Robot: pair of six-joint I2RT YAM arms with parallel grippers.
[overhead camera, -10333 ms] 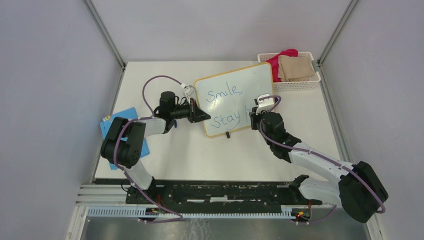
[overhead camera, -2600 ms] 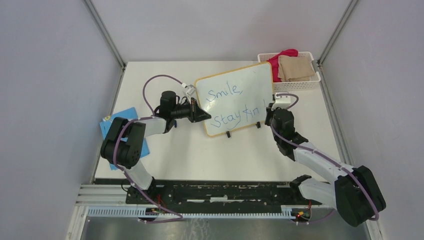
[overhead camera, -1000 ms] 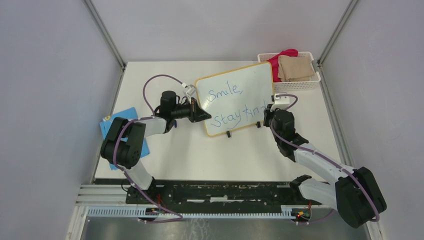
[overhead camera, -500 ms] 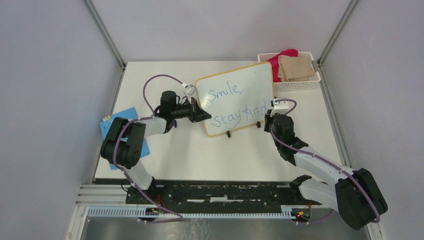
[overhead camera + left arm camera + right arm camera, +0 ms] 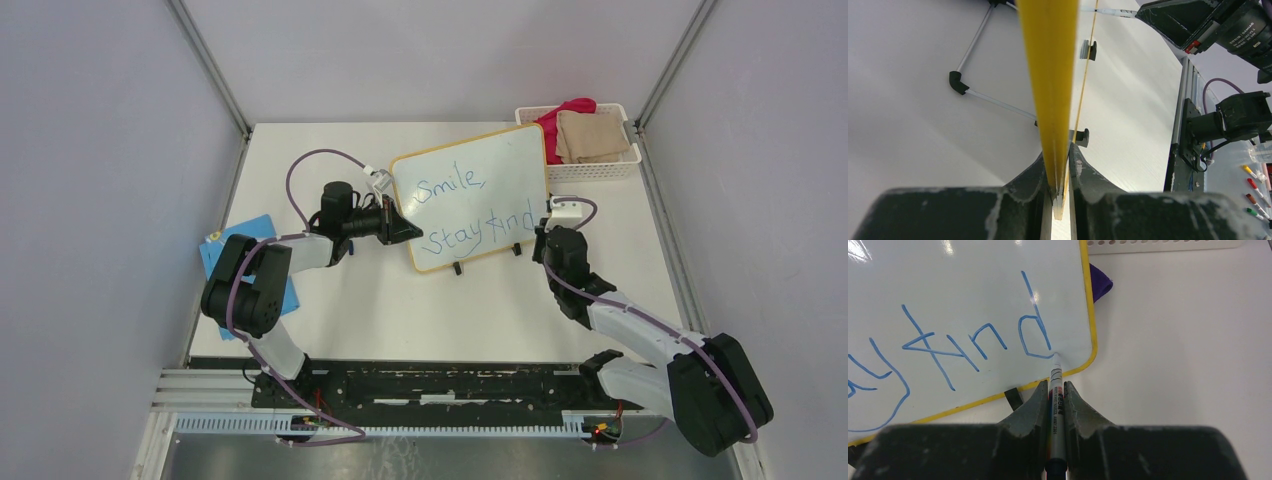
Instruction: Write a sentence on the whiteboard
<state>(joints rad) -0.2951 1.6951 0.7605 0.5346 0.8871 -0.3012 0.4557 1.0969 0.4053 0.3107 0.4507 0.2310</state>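
At the left edge of the whiteboard (image 5: 470, 195), the left gripper (image 5: 1060, 156) pinched its thin frame; the board seemed light, stiff, easily tipped. The right gripper (image 5: 1056, 390) clamped a marker (image 5: 1055, 375).

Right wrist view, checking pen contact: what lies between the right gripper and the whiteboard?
A marker held by the right gripper, tip touching the whiteboard; right wrist view shows it.

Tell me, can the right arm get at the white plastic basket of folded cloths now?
Probably yes: nothing stands between the right gripper and the white plastic basket, but its jaws are shut on the thin blue-ink marker.
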